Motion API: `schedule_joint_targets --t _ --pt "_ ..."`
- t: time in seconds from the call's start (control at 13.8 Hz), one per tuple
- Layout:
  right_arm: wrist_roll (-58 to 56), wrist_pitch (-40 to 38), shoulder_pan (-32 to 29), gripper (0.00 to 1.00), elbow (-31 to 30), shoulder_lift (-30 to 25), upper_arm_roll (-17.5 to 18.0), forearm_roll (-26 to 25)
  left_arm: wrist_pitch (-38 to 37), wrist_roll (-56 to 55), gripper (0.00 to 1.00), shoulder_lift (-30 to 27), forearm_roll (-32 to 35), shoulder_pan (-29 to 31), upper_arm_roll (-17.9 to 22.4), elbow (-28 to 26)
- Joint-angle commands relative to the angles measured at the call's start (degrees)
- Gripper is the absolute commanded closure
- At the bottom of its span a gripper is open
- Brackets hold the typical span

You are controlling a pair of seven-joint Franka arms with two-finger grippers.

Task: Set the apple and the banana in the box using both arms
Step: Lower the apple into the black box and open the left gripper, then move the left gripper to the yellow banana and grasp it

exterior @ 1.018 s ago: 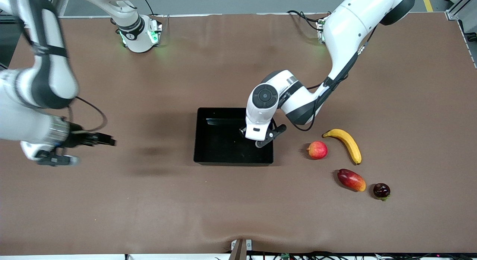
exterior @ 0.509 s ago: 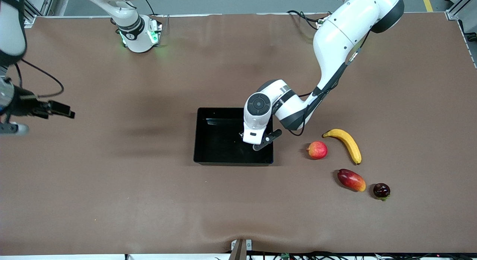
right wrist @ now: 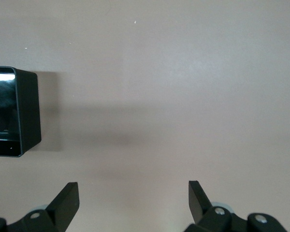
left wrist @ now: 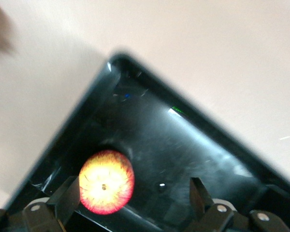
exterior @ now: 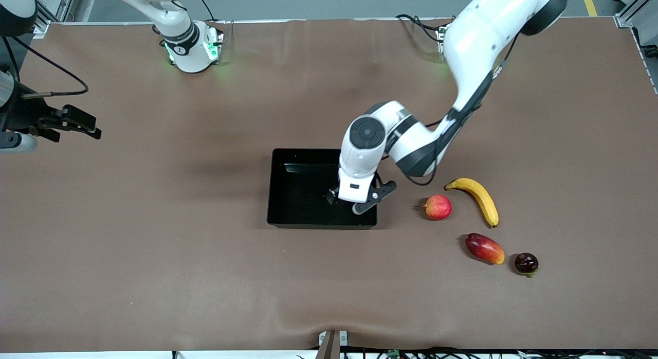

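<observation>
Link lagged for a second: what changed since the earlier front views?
The right gripper withdrew toward its end of the table, open. The left gripper stayed over the box, open, with the apple in the box. The banana stayed on the table.

Apple in box, at left-arm end. Box mid-counter. Banana, pinkish fruit, mango, dark fruit on counter toward left-arm end; mango, dark fruit nearer camera than banana.
</observation>
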Motion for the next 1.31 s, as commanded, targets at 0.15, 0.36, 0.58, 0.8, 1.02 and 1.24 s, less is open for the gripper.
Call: schedule_joint_targets --t 0.15,0.36,0.58,0.8,1.02,1.24 --pt "7.13 -6.61 -0.66 0.00 4.88 -0.58 -1.16 -0.97 -11.03 11.52 0.00 -11.55 -2.93 9.65 -0.36 -2.09" --pt "7.25 -7.87 -0.74 0.00 6.57 -0.40 -2.13 -0.88 -17.73 22.35 0.00 -13.15 -3.12 16.77 -0.27 -4.37" --pt "7.16 -8.31 -0.49 0.00 6.75 -0.49 -1.69 -0.97 -17.30 27.55 0.00 -13.33 -2.59 24.77 -0.27 -9.11" --pt "7.33 -8.40 0.13 0.00 7.44 -0.49 -1.52 -0.97 -14.33 30.82 0.00 -13.33 -2.51 30.75 -0.27 -15.61" --pt "7.24 -8.31 0.22 0.00 9.12 -0.23 -1.60 -0.44 -4.16 30.73 0.00 -11.58 -2.59 34.71 -0.27 -23.07" --pt "7.24 -7.96 1.45 0.00 9.21 -0.23 -1.60 -0.88 5.27 30.82 0.01 -10.17 -2.42 36.65 -0.01 -29.85"
